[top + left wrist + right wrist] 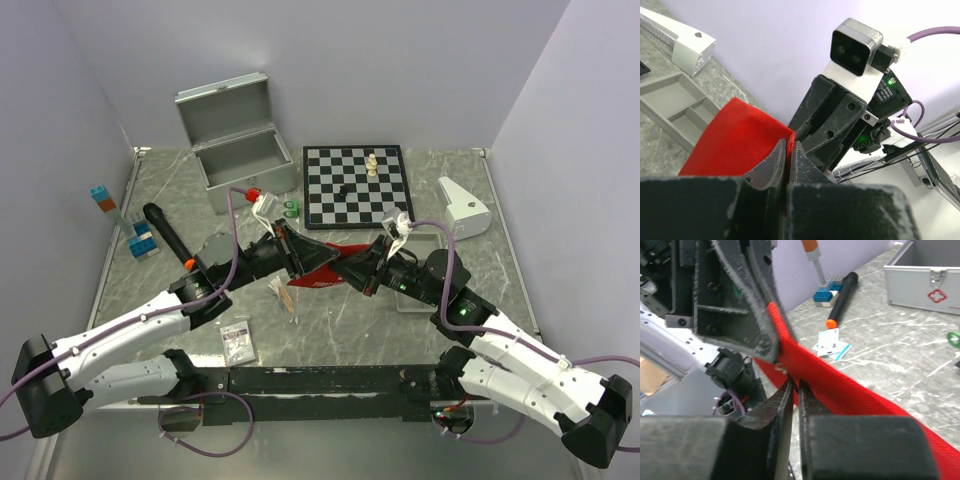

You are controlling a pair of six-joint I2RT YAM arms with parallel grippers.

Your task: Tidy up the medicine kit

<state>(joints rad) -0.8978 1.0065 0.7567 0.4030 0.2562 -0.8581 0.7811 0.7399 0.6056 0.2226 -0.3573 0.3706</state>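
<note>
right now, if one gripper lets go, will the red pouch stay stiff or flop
Probably floppy: the red pouch is thin woven fabric, bending between the left gripper and right gripper. Likely light, and its coarse weave should resist slipping.

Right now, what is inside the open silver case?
Nothing shows inside the silver case: only bare grey walls and floor, with the lid up. Its front wall hides the nearest strip of floor, so something small could lie there.
</note>
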